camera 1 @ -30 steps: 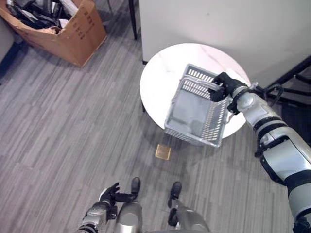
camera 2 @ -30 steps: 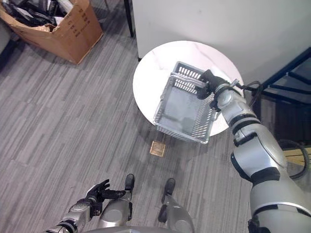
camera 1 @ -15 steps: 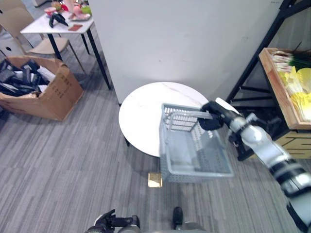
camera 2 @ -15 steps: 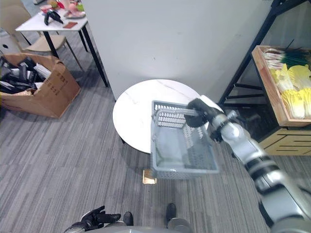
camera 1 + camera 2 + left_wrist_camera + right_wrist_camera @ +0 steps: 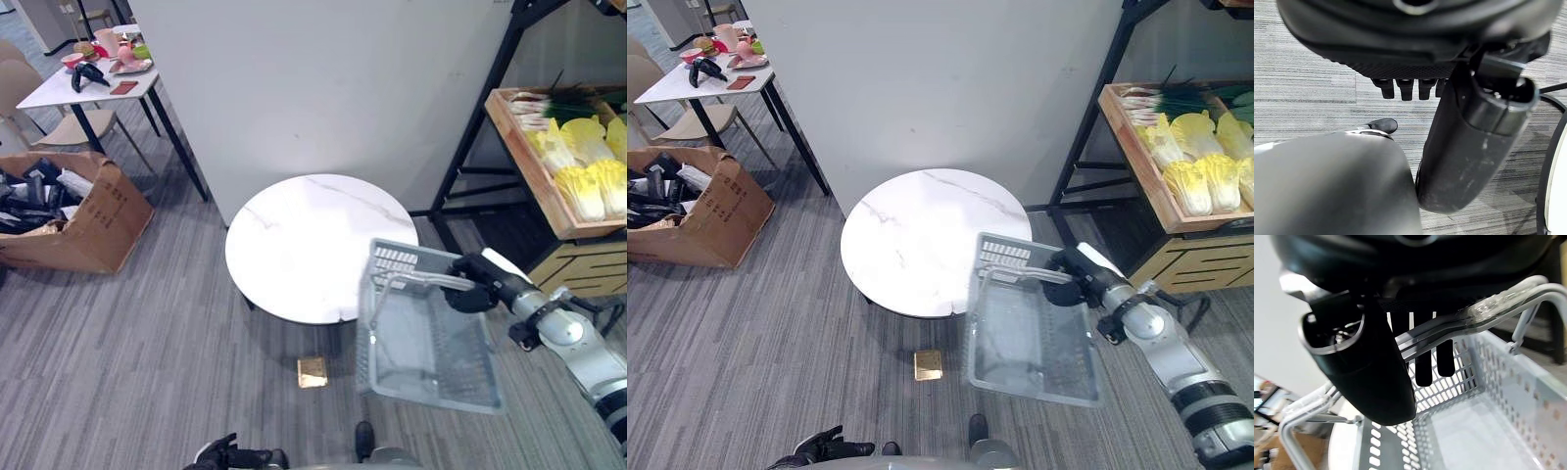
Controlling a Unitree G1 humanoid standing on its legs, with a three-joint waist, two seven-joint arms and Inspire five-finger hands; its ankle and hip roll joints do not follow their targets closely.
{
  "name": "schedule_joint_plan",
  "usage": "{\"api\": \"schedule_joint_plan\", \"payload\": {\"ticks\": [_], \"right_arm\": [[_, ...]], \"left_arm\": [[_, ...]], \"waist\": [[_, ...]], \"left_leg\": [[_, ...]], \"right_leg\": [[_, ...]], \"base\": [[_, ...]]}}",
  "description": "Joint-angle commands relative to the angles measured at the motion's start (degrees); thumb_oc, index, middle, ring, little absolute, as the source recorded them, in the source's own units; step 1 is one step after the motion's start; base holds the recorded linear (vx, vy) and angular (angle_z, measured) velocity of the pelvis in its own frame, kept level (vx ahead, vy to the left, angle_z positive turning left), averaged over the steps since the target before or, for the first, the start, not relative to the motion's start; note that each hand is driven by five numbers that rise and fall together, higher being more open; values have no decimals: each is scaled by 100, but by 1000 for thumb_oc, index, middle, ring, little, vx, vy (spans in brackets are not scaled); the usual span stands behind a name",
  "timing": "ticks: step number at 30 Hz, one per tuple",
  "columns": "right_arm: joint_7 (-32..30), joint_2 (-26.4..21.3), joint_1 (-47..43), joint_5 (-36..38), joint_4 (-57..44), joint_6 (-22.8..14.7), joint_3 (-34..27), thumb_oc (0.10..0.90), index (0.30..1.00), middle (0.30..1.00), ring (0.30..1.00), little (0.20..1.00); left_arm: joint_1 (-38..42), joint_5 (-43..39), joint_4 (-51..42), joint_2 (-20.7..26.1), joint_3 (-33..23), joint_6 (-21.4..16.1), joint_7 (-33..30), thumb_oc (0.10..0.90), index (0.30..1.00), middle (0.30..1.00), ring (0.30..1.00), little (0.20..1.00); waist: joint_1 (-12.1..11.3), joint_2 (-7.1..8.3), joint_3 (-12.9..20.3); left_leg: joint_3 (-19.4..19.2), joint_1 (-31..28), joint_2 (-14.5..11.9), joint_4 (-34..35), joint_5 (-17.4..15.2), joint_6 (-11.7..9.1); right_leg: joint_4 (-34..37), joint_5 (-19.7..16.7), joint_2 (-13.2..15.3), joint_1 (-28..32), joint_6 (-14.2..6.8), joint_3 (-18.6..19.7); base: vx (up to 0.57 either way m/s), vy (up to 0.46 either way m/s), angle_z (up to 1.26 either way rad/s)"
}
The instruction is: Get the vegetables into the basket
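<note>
An empty grey plastic basket hangs tilted over the carpet, just right of the round white table. My right hand is shut on the basket's metal handle, its thumb curled under the bar. The vegetables, pale yellow cabbages and green leeks, lie in a wooden crate on the black shelf at the far right, apart from the basket. My left hand hangs low by my side with relaxed fingers, holding nothing.
The black shelf frame stands between the table and the crate. A small gold block lies on the floor by the table's foot. An open cardboard box and a cluttered side table are at the far left.
The camera has swung up and to the right, bringing the vegetable shelf into view. My right hand has carried the basket off the table, out over the floor to its right.
</note>
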State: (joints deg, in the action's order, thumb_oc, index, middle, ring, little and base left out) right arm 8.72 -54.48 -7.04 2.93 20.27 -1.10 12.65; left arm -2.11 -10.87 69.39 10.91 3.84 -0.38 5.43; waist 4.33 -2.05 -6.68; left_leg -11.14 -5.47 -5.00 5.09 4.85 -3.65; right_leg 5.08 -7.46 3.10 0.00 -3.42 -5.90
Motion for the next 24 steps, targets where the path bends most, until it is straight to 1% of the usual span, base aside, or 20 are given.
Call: {"api": "schedule_joint_plan", "payload": {"ticks": [1, 2, 3, 4, 9, 10, 11, 12, 14, 17, 18, 19, 20, 22, 24], "right_arm": [[-474, -267, -625, 205, -28, -501, -1113, 400, 300, 300, 300, 300], [-478, -256, -478, 251, 170, -508, -1250, 400, 300, 300, 300, 300], [-498, -189, -455, 281, 531, -484, -1250, 400, 300, 300, 300, 300], [-499, -189, -464, 282, 539, -488, -1243, 400, 300, 300, 300, 300], [-544, 57, -462, 250, 1376, -408, -1147, 400, 300, 300, 300, 300], [-575, 91, -511, 81, 1771, -397, -1029, 400, 300, 300, 300, 300], [-596, 38, -587, -245, 2071, -335, -893, 400, 300, 300, 300, 300], [-622, 3, -595, -507, 2209, -295, -828, 400, 300, 300, 300, 300], [-650, 39, -601, -514, 2357, -297, -831, 400, 300, 300, 300, 300], [-708, 416, -589, -365, 3249, -192, -947, 400, 300, 300, 300, 300], [-700, 493, -611, -340, 3402, -173, -966, 400, 300, 300, 300, 300], [-718, 683, -627, -284, 3789, -133, -1005, 400, 300, 300, 300, 300], [-718, 683, -627, -284, 3789, -133, -1004, 400, 300, 300, 300, 300], [-799, 936, -699, -183, 4319, -107, -1090, 400, 300, 300, 300, 300], [-839, 1082, -706, -193, 4536, -86, -1124, 400, 300, 300, 300, 300]], "left_arm": [[223, 321, 376, 249, 71, -63, 80, 900, 1000, 1000, 1000, 1000], [199, 330, 383, 258, 83, -71, 69, 900, 1000, 1000, 1000, 1000], [189, 346, 395, 249, 110, -67, 71, 900, 1000, 1000, 1000, 1000], [188, 345, 395, 249, 109, -67, 71, 900, 1000, 1000, 1000, 1000], [233, 379, 389, 247, 188, -68, 7, 900, 1000, 1000, 1000, 1000], [253, 379, 371, 259, 223, -73, -12, 900, 1000, 1000, 1000, 1000], [268, 379, 340, 298, 267, -71, -7, 900, 1000, 1000, 1000, 1000], [272, 357, 317, 336, 259, -64, -6, 900, 1000, 1000, 1000, 1000], [267, 349, 317, 351, 252, -67, -15, 900, 1000, 1000, 1000, 1000], [238, 294, 385, 362, 215, -61, -49, 900, 1000, 1000, 1000, 1000], [239, 283, 393, 356, 218, -51, -43, 900, 1000, 1000, 1000, 1000], [236, 288, 425, 365, 213, -42, -55, 900, 1000, 1000, 1000, 1000], [236, 288, 425, 365, 213, -42, -55, 900, 1000, 1000, 1000, 1000], [239, 307, 484, 379, 213, -40, -66, 900, 1000, 1000, 1000, 1000], [240, 319, 518, 398, 190, -36, -80, 900, 1000, 1000, 1000, 1000]], "waist": [[-70, 424, 89], [-44, 409, 64], [-42, 400, 44], [-42, 400, 43], [-41, 389, 2], [-45, 392, -7], [-46, 390, -23], [-53, 388, -33], [-47, 383, -36], [-83, 356, -86], [-93, 350, -91], [-117, 335, -88], [-117, 335, -88], [-148, 321, -75], [-160, 319, -59]], "left_leg": [[137, -144, 173, -9, -291, -13], [128, -135, 169, -9, -292, -16], [119, -136, 168, -9, -294, -20], [117, -137, 168, -9, -294, -20], [108, -163, 160, -9, -302, -19], [120, -161, 155, -9, -303, -20], [129, -163, 152, -9, -301, -21], [146, -162, 149, -9, -302, -21], [165, -162, 152, -9, -304, -21], [242, -127, 177, -9, -289, -12], [255, -124, 185, -9, -290, -10], [295, -116, 201, -9, -295, -6], [295, -116, 201, -9, -295, -6], [305, -114, 206, -9, -304, 1], [307, -129, 207, -9, -318, 9]], "right_leg": [[-19, 70, 178, 299, -431, 18], [-18, 74, 178, 282, -432, 35], [-18, 74, 178, 278, -432, 45], [-18, 74, 177, 279, -432, 46], [-26, 85, 159, 282, -423, 90], [-38, 98, 156, 288, -416, 83], [-48, 106, 155, 296, -414, 73], [-54, 118, 153, 299, -412, 61], [-57, 125, 153, 307, -411, 48], [-76, 144, 180, 318, -404, -28], [-70, 146, 184, 327, -404, -38], [-63, 148, 193, 344, -403, -71], [-63, 148, 194, 344, -403, -72], [-47, 143, 202, 364, -404, -90], [-46, 143, 204, 376, -404, -93]], "base": [[0, 0, 0], [11, -5, -4], [6, -5, -8], [13, -6, -4], [3, -3, -1], [0, 0, 0], [0, 0, 0], [0, 0, 0], [0, 0, 0], [-1, 0, 1], [8, -1, 14], [10, 2, 16], [8, 3, 17], [17, 13, 9], [0, 0, 0]]}}
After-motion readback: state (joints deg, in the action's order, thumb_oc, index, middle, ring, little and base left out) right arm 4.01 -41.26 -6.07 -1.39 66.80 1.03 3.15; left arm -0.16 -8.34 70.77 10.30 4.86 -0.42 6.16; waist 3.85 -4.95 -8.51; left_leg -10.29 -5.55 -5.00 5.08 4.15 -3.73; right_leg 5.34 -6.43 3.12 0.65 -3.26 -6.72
